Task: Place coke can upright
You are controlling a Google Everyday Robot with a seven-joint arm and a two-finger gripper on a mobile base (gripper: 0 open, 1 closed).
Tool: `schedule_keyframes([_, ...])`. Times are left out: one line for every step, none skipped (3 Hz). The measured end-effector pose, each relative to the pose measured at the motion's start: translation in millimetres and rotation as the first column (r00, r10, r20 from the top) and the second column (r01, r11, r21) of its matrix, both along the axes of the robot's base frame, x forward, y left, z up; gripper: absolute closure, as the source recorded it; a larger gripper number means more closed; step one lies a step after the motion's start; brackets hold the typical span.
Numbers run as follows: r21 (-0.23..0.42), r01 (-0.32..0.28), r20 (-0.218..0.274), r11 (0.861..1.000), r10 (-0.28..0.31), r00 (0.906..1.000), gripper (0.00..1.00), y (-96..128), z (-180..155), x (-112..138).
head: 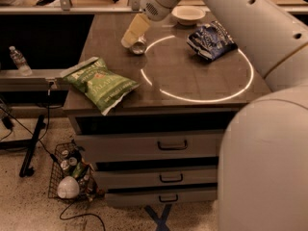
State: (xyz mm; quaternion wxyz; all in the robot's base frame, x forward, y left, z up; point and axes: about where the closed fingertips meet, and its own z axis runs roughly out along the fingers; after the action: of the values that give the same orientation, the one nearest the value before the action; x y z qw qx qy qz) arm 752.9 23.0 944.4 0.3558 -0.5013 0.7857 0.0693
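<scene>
The coke can (139,46) lies on its side on the far left part of the table top (192,76). Only its silver end shows, facing the camera; the red body is hidden behind my gripper. My gripper (132,34) comes down from the arm at the upper right and is in front of the can in my view, its cream tip at the can's left side. I cannot tell whether it touches or grips the can.
A green chip bag (98,83) lies on the front left corner. A blue chip bag (211,40) and a white bowl (188,14) are at the back right. A water bottle (19,60) stands on a ledge to the left. A wire basket (72,176) sits on the floor by the drawers (172,145).
</scene>
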Motion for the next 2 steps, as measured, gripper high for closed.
schedule_keyframes([0.074, 0.176, -0.014, 0.982, -0.175, 0.9844, 0.00, 5, -11, 44])
schedule_keyframes([0.104, 0.315, -0.056, 0.943, -0.311, 0.9487, 0.00, 5, -24, 63])
